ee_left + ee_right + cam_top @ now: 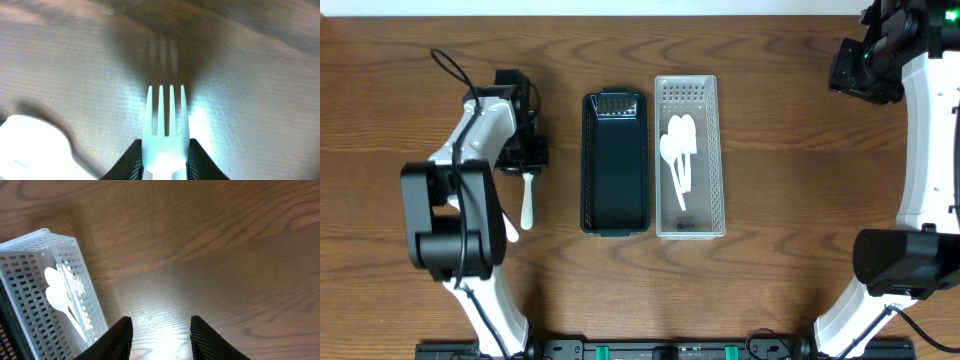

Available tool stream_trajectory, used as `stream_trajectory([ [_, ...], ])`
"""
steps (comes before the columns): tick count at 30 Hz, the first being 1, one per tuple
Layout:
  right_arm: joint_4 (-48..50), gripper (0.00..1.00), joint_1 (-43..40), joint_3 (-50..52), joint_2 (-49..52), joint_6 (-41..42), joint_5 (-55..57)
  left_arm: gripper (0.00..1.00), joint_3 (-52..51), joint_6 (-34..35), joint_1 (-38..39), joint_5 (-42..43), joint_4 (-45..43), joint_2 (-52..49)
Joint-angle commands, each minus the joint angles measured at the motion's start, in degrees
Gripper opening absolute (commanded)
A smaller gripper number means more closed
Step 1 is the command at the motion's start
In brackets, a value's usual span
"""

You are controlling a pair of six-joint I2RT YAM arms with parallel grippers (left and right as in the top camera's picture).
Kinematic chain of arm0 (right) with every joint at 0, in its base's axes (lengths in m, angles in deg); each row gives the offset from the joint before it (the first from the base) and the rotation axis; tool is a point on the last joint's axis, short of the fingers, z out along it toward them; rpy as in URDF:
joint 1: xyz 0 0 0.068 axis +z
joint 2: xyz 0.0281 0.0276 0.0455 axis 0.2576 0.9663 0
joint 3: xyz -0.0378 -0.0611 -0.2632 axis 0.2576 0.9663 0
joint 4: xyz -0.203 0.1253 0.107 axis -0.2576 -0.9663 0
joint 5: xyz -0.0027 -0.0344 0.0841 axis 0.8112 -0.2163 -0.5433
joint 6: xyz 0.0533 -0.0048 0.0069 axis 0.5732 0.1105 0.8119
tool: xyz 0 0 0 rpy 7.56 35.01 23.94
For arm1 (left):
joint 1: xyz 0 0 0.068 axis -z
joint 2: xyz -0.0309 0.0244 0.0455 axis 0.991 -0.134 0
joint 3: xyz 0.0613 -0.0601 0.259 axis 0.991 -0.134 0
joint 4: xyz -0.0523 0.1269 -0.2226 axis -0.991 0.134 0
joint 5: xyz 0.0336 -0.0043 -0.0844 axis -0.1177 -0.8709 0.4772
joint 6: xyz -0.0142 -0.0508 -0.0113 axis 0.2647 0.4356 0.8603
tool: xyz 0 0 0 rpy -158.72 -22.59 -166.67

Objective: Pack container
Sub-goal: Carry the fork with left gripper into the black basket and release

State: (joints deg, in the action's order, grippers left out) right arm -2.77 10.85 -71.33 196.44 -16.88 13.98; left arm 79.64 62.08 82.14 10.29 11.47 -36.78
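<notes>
A white plastic fork (528, 198) is just above the table left of a dark green basket (615, 165). My left gripper (525, 155) is shut on the fork; in the left wrist view the fork (166, 125) sits between the two fingers with its tines pointing away over the wood. A white perforated basket (688, 155) right of the dark one holds several white spoons (677, 150). My right gripper (160, 330) is open and empty above bare wood at the far right, with the white basket (35, 295) to its left.
A second white utensil (510, 228) lies by the left arm, and shows blurred at the lower left of the left wrist view (35, 145). The right arm's base (895, 260) stands at the bottom edge, right of centre.
</notes>
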Motion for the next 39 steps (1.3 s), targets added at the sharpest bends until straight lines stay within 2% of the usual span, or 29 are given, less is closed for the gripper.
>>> stream_trajectory([
  [1,0.26,0.41,-0.04,0.07,0.02,-0.74,0.76,0.11,6.14,2.12,3.76,-2.69,4.72,9.07],
  [8,0.96,0.41,-0.04,0.07,0.02,-0.74,0.76,0.12,12.33,10.4,14.99,-2.34,10.38,18.38],
  [12,0.98,0.41,-0.04,0.07,0.02,-0.74,0.76,0.12,13.0,16.74,22.38,-1.97,8.02,19.3],
  [15,0.9,0.41,-0.04,0.07,0.02,-0.74,0.76,0.12,12.96,18.6,25.9,-1.99,4.07,17.16],
  [19,0.81,0.41,-0.04,0.07,0.02,-0.74,0.74,0.12,12.94,18.58,27.04,-2.01,0.57,12.02],
  [27,-0.22,0.41,-0.04,0.07,0.02,-1.18,0.74,0.12,12.94,18.56,24.5,-1.97,2.1,-0.48],
  [28,-0.31,0.41,-0.04,0.07,0.02,-1.18,0.74,0.17,12.94,18.56,24.2,-1.97,2.14,-1.4],
  [29,-0.35,0.41,-0.04,0.07,0.02,-1.18,0.74,0.27,12.94,18.56,23.98,-1.99,2.12,-2.08],
  [33,-0.42,0.41,-0.04,0.07,0.02,-1.18,0.74,0.53,12.94,18.29,23.58,-1.99,2.14,-3.02],
  [39,-0.44,0.41,-0.04,0.07,0.02,-1.18,0.74,0.58,13.03,16.52,23.58,-1.99,2.43,-1.92],
])
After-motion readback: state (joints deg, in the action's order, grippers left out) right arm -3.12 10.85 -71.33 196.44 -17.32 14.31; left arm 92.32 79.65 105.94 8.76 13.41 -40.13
